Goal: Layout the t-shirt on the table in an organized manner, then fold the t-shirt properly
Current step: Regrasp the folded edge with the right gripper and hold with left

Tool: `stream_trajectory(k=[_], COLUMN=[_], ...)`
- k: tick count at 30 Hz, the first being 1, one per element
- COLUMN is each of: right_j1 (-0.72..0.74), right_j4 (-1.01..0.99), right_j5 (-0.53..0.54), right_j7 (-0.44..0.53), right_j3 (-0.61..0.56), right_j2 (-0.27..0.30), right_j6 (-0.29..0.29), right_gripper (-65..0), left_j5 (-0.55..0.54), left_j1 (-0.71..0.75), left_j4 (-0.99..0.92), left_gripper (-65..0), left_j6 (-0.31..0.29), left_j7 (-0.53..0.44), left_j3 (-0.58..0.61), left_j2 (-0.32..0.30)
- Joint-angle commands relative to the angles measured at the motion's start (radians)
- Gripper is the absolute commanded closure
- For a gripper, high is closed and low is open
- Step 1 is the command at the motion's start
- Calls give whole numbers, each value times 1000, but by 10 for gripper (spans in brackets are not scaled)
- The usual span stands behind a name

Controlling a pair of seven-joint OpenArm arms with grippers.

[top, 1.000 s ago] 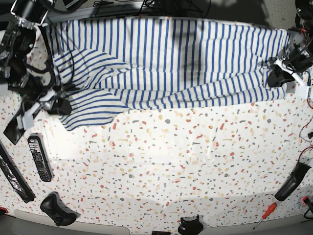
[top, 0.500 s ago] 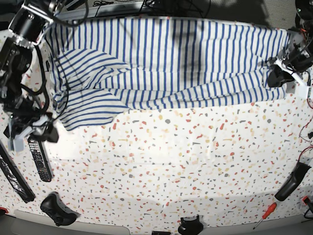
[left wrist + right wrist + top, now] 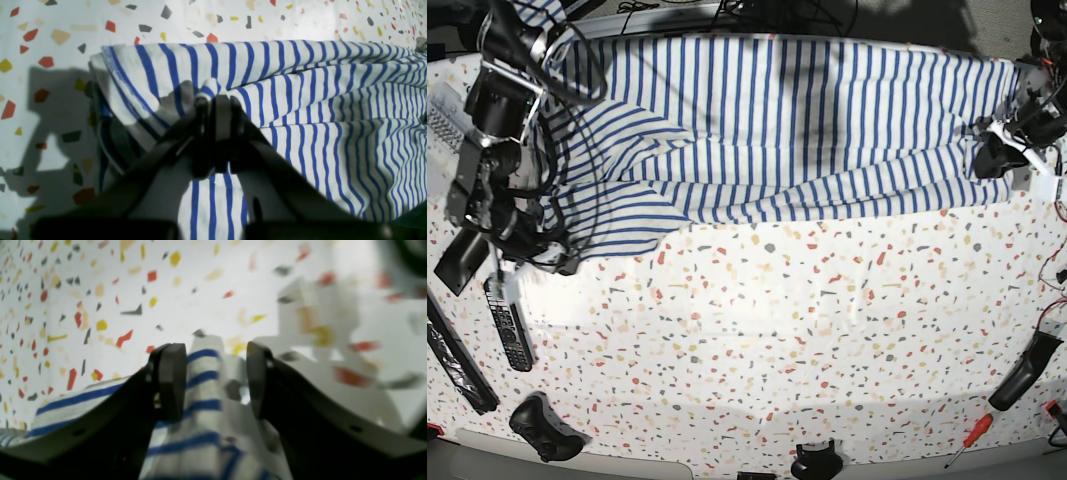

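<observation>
Striped t-shirt (image 3: 807,130) lies across the far tabletop (image 3: 777,330); left end effector (image 3: 215,100) pinches one edge, right end effector (image 3: 215,373) straddles a fold, spread; close it before pulling taut.

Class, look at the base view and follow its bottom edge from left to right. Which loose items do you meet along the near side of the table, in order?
Black game controller → black clamp-like part at the table edge → red-handled screwdriver → black handheld device.
</observation>
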Motion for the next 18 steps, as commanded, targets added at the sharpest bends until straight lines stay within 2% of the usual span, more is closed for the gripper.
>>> stream_trajectory(k=[1,7,13,18], right_j1=[34,31,31,30], right_j4=[-5,-15,-15,-15], right_j5=[5,5,8,21], right_j7=[6,-71,-209,-217], right_j3=[-23,-141,-119,-76], right_j2=[16,16,33,53], right_j6=[8,8,8,8], right_gripper=[-282,-282,-282,-280], left_j5=[-10,-10,-10,-10], left_j1=[-5,-5,-5,-5], left_j4=[18,18,18,18], left_gripper=[0,0,0,0], left_j6=[-7,-7,-7,-7], left_j7=[-16,-16,-16,-16], left_j3=[-7,-7,-7,-7], left_j2=[-17,-17,-16,-16])
